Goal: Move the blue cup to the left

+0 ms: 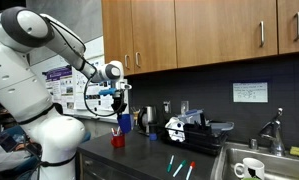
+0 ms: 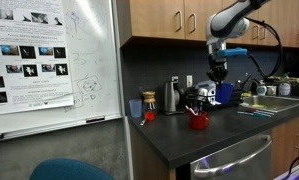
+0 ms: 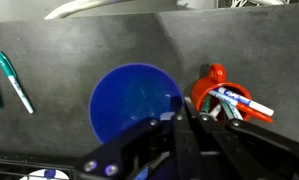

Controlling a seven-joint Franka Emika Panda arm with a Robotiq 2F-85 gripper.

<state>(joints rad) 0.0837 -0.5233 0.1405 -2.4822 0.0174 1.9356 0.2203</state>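
The blue cup (image 3: pixel 134 100) fills the middle of the wrist view, seen from above with its mouth open. My gripper (image 3: pixel 181 120) is shut on its rim, one finger inside and one outside. In both exterior views the gripper (image 1: pixel 119 103) (image 2: pixel 218 80) hangs above the dark counter with the blue cup (image 2: pixel 225 93) at its fingertips. The red cup with pens (image 3: pixel 217 90) stands close beside the blue cup; it also shows in both exterior views (image 1: pixel 118 140) (image 2: pixel 197 121), below the gripper.
Two green markers (image 3: pixel 14 82) lie on the counter (image 3: pixel 89 45), also seen near the sink (image 1: pixel 175 164). A white mug (image 1: pixel 251 168) sits in the sink by the faucet (image 1: pixel 274 130). A metal kettle (image 2: pixel 171 96) and a black dish rack (image 1: pixel 184 128) stand by the back wall.
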